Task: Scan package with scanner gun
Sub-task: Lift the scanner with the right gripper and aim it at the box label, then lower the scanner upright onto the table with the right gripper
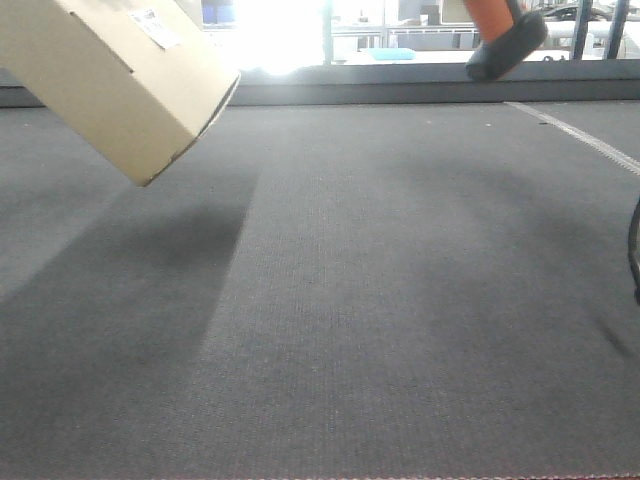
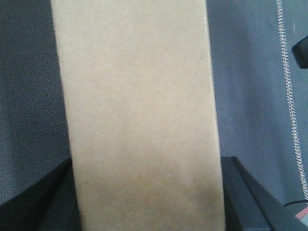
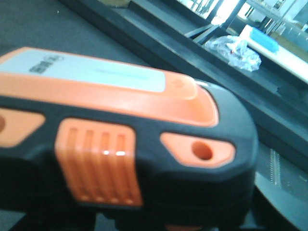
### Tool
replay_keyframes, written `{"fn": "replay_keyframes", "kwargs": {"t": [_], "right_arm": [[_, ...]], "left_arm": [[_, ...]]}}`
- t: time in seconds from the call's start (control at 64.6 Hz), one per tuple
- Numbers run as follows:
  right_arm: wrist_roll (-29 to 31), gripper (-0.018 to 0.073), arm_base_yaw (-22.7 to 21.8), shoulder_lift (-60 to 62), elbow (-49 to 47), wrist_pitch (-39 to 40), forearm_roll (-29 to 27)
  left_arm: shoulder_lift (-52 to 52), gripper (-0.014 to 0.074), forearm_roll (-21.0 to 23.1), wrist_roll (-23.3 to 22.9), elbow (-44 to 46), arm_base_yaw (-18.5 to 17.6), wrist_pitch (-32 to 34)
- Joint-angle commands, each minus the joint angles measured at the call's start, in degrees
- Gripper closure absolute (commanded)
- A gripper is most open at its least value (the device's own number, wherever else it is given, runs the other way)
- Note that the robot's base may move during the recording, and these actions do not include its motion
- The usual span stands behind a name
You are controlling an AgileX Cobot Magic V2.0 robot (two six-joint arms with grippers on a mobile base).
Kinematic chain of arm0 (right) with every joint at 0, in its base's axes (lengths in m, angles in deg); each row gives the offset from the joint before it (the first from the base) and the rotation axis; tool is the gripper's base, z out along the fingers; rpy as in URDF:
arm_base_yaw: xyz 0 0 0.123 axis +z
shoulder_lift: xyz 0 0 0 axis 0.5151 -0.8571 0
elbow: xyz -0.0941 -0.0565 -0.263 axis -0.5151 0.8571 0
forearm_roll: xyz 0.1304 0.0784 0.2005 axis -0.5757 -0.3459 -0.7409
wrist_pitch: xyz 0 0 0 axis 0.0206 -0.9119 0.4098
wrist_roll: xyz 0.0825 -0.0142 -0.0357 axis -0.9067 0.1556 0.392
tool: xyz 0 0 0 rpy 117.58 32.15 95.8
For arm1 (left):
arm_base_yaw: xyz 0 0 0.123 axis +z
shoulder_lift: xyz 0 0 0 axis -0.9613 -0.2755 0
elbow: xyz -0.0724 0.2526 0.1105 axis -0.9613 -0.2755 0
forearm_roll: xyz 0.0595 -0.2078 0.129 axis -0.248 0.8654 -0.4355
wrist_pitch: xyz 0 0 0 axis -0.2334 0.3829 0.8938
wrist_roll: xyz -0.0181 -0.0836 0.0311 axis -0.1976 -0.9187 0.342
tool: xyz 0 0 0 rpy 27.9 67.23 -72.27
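The package (image 1: 110,80), a tan cardboard box, hangs tilted above the mat at the upper left, its white barcode sticker (image 1: 155,28) on the upper face. My left gripper (image 2: 147,192) is shut on the package (image 2: 139,120), with a black finger (image 2: 38,204) on each side. The scanner gun (image 1: 505,40) is in the air at the upper right; only its orange stem and black foot show there. The black and orange head of the scanner gun (image 3: 125,139) fills the right wrist view. It is held off the surface, and the right gripper's fingers are hidden behind it.
A grey carpet-like mat (image 1: 380,300) covers the surface, with a white line (image 1: 580,135) at the far right. A dark ledge (image 1: 400,90) runs along the back. A black cable (image 1: 634,250) hangs at the right edge. A crumpled plastic bag (image 3: 236,50) lies beyond the ledge.
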Motion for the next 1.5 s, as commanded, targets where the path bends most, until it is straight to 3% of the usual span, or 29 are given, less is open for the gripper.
{"fn": "replay_keyframes", "kwargs": {"t": [0.0, 0.759, 0.929, 1.27, 1.378, 1.487], "right_arm": [[0.25, 0.0713, -0.02, 0.44, -1.12, 2.79, -0.41], [0.25, 0.0713, -0.02, 3.92, -1.12, 1.44, -4.7], [0.25, 0.0713, -0.02, 6.29, -1.12, -0.62, -9.09], [0.25, 0.0713, -0.12, 11.29, -0.15, -2.36, -23.42], [0.13, 0.0713, -0.8, 13.63, 4.36, -0.38, -28.14], [0.13, 0.0713, -2.13, 15.63, 10.77, 4.23, -33.68]], "left_arm": [[0.44, 0.0707, 1.21, -0.02, 0.21, -0.37, 0.15], [0.44, 0.0707, 1.21, -0.02, 0.21, -0.37, 0.15], [0.44, 0.0707, 0.7, -0.02, 0.21, -0.37, 0.15], [2.57, 0.0707, -12.68, -0.02, 0.21, -0.37, 0.15], [2.96, 0.0707, -17.52, -0.02, 0.32, -0.37, 0.15], [2.96, 0.0707, -19.08, -0.14, 0.32, -0.37, 0.15]]}}
